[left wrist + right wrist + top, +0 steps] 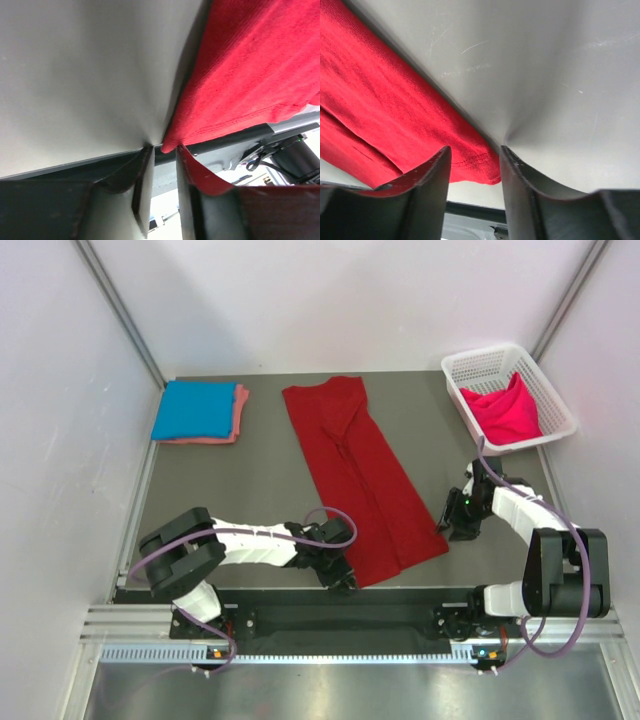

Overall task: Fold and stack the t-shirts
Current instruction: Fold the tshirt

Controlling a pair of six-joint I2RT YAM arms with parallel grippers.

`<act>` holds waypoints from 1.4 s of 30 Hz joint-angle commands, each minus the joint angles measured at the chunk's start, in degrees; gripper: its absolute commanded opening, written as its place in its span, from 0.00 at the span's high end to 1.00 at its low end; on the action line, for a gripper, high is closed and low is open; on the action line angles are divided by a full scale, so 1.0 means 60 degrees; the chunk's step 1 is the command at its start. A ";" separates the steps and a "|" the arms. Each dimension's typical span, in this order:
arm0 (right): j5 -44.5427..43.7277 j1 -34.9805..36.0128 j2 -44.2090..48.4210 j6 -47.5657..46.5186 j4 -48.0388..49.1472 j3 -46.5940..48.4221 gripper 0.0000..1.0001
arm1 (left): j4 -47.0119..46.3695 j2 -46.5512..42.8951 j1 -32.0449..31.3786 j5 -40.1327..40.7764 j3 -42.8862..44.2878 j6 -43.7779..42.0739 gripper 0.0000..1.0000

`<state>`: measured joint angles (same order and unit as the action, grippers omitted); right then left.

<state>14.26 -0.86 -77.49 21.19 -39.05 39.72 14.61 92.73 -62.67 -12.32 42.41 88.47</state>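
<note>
The dark red t-shirt (360, 475), folded into a long strip, lies slanted across the middle of the table. My left gripper (345, 580) is at its near left corner. In the left wrist view the gripper (162, 148) is open, with the red corner (170, 142) just at the fingertips. My right gripper (447, 528) is at the near right corner. In the right wrist view it (475, 149) is open, with the hemmed red corner (477, 167) between the fingertips. The bright blue t-shirt (195, 408) lies folded on the salmon pink t-shirt (238, 410) at the back left. The hot pink t-shirt (505, 412) lies in the basket.
The white lattice basket (455, 375) stands at the back right corner. White walls enclose the table on three sides. The table's near edge and a metal rail (350, 625) run just on the near side of both grippers.
</note>
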 commanded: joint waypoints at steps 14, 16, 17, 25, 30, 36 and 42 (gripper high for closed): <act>0.0596 0.1169 0.0901 0.0862 -0.0362 -0.0614 1.00 | 0.1795 -0.0922 0.0001 0.1349 -0.0184 -0.0315 1.00; 0.0640 0.1446 0.1225 0.1197 -0.0478 -0.0804 1.00 | 0.2627 -0.1360 0.0002 0.1525 -0.0271 -0.0578 1.00; 0.0670 0.1680 0.1560 0.1330 -0.0508 -0.0863 1.00 | 0.2851 -0.1522 0.0001 0.1540 -0.0316 -0.0666 1.00; 0.0831 0.4125 0.2778 0.3305 -0.0494 -0.1391 1.00 | 0.4551 -0.3614 0.0001 0.1467 -0.1238 -0.0858 1.00; 0.0890 0.5840 0.3057 0.4450 0.0163 -0.1684 1.00 | 0.5620 -0.4833 -0.0013 0.1423 -0.1808 -0.0580 1.00; 0.0904 0.7628 0.2487 0.5667 0.1263 -0.1554 0.97 | 0.5754 -0.6063 0.0001 0.1102 -0.2513 -0.0418 0.88; -0.0382 0.7849 0.2164 0.4864 0.0182 -0.0122 0.59 | 0.6294 -0.6533 0.0002 0.1056 -0.1930 -0.0988 0.55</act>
<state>16.95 45.50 -64.14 52.07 -36.36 32.01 48.27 55.20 -62.65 -6.11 27.59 83.48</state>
